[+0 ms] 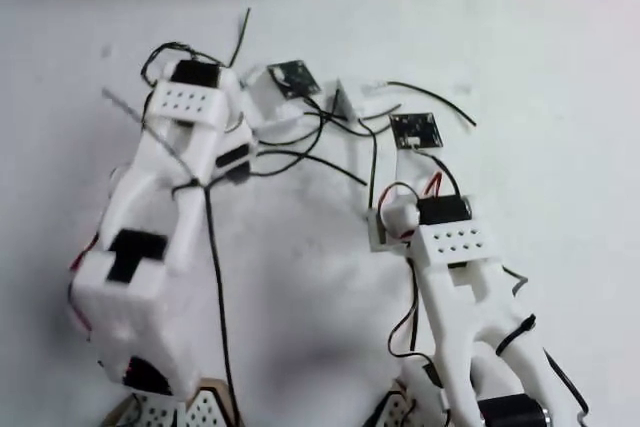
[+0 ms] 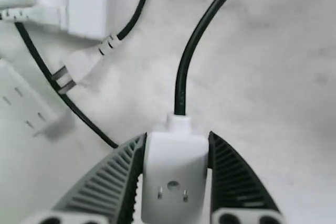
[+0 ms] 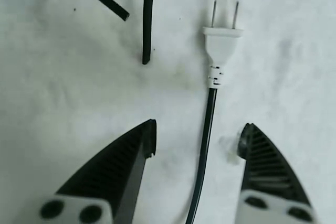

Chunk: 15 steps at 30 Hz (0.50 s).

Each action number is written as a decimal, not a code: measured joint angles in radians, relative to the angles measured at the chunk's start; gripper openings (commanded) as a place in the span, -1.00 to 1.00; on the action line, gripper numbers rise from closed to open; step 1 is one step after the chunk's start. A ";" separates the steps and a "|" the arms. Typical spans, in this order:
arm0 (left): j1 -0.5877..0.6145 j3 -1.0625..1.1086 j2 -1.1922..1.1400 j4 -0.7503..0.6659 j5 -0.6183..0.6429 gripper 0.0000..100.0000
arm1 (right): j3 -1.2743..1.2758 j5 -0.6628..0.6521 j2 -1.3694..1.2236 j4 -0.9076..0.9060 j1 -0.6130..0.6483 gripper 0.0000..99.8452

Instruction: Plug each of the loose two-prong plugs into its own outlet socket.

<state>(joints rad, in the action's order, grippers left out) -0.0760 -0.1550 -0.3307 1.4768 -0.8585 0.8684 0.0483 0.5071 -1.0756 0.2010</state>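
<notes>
The left claw (image 2: 176, 138) is clamping a smooth white rectangular socket block (image 2: 173, 169), black cable (image 2: 184, 66) trailing, between ribbed dark pads (image 2: 110, 182). The right claw (image 3: 199, 126) is standing wide over a flat white two-prong plug (image 3: 222, 38) lying on the matt white worktop (image 3: 63, 93). A second plug (image 2: 79, 67) is lying near the left claw.

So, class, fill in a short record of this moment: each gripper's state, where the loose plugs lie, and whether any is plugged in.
left gripper: shut on a white outlet socket
right gripper: open, astride a plug's cord
first plug: white, two prongs, lying loose ahead of the right gripper
second plug: lying loose beyond the held socket, prongs bare
plugged in: neither of these
</notes>
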 measured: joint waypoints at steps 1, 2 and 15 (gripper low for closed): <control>-0.006 0.043 0.055 0.000 0.032 -0.95 | 0.000 0.000 0.000 0.000 0.000 -0.50; -0.012 0.087 0.112 -0.017 0.072 -0.95 | 0.000 0.000 0.000 0.000 0.000 -0.50; -0.040 0.560 0.968 -0.321 0.491 -0.53 | 0.000 0.000 0.000 0.000 0.000 -0.50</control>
<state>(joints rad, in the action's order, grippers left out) -0.1158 0.4051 0.6375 1.1561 -0.3675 0.8684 0.0483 0.5071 -1.0756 0.2010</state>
